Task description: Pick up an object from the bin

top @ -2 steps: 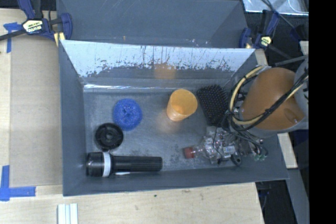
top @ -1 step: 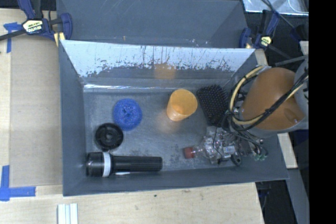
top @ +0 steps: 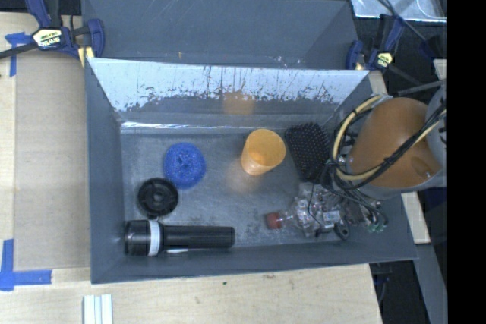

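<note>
The gripper [top: 315, 212] is low over the floor of the grey metal bin [top: 228, 87], in the near right corner. It is a tangle of bright metal and cables, and I cannot tell whether it is apart or together; nothing can be seen clamped in it.

The thing nearest it is a small reddish-brown lump [top: 273, 221], just beside the gripper on the view's left, lying flat on the bin floor. It looks light and stiff. Being so low, it probably wants a pinch across its short sides, taken from straight above.

Just beyond the gripper, toward the back wall, lies a black bristly brush [top: 307, 150], whose soft bristles would likely give under a grip. Beside the brush is an orange plastic cup [top: 263, 151] standing upright, smooth and open at the top.

Well away to the gripper's left are a blue mesh scrubber ball [top: 184, 165], squashy and easy to catch, a black round disc [top: 157, 196], and a long black cylinder with a white band [top: 182, 237], probably the heaviest piece and best held mid-length.
</note>
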Robot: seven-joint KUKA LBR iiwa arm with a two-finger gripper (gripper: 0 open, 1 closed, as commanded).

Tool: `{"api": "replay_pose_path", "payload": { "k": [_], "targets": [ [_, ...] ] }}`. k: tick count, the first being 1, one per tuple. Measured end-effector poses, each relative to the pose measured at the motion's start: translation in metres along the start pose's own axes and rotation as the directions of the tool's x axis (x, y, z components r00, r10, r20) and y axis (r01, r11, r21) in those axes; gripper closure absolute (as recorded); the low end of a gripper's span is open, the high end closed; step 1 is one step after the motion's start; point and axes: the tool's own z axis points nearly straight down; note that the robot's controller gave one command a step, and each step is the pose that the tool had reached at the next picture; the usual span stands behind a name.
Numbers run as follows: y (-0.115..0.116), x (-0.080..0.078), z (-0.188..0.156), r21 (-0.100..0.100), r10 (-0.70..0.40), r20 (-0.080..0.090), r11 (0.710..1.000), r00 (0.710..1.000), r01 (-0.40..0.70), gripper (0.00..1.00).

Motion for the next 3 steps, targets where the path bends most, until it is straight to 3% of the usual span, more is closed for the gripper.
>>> {"api": "replay_pose_path", "payload": {
  "k": [3],
  "targets": [
    [0.002, 0.002, -0.043, -0.003, -0.001, -0.007, 1.0, 1.0, 0.001, 1.0]
  ]
}}
